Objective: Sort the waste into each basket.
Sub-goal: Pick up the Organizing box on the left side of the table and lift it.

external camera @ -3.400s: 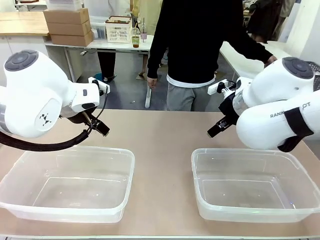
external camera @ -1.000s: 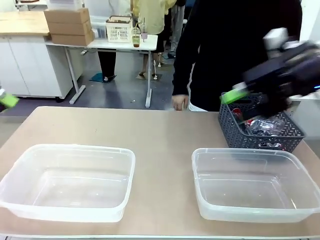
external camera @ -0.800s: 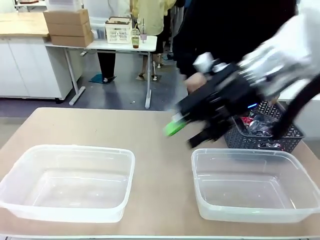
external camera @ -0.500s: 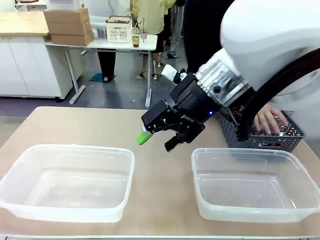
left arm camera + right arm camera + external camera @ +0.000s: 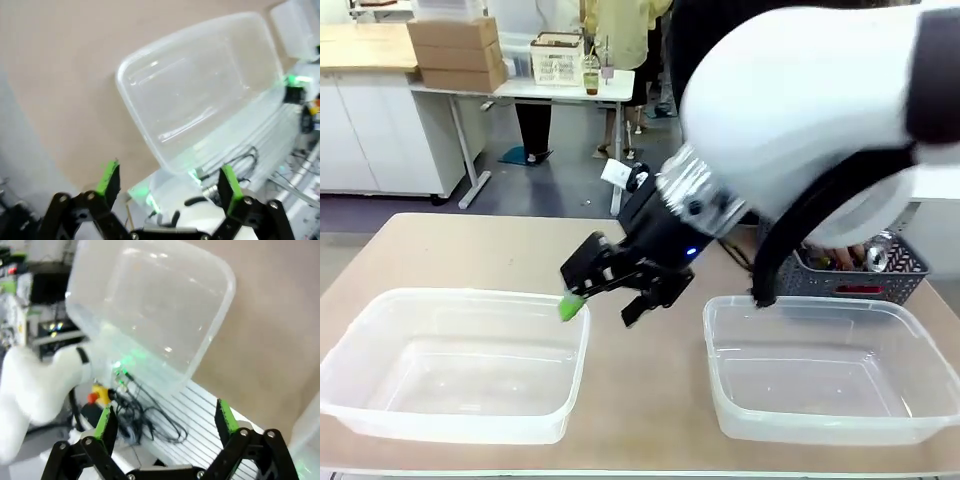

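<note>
While the right gripper point(image 5: 602, 306) hangs high over the table point(image 5: 470, 250), its jaws stand wide apart with nothing between them. One green-padded fingertip point(image 5: 570, 305) lines up with the far corner of the left tub point(image 5: 460, 296) in the front view; it is well clear of the rolled rim. The other finger is over bare tabletop in the gap between the two tubs. In the right wrist view the same gripper point(image 5: 165, 421) looks along its spread fingers at the left tub point(image 5: 150, 310), which lies just ahead and is empty. A corner of the right tub point(image 5: 310, 440) shows at that gripper's side.

Right tub point(image 5: 800, 303): just beside the right gripper, under the right arm point(image 5: 800, 110), also empty.

Waste point(image 5: 873, 253): silver and red cans heaped in a grey lattice basket point(image 5: 895, 272), well apart from the right gripper, back along its arm and beyond the right tub.

Left gripper point(image 5: 167, 182): jaws likewise spread wide, empty, held above the table point(image 5: 60, 75). The left tub point(image 5: 200, 90) lies ahead of its fingertips, well apart from them.
</note>
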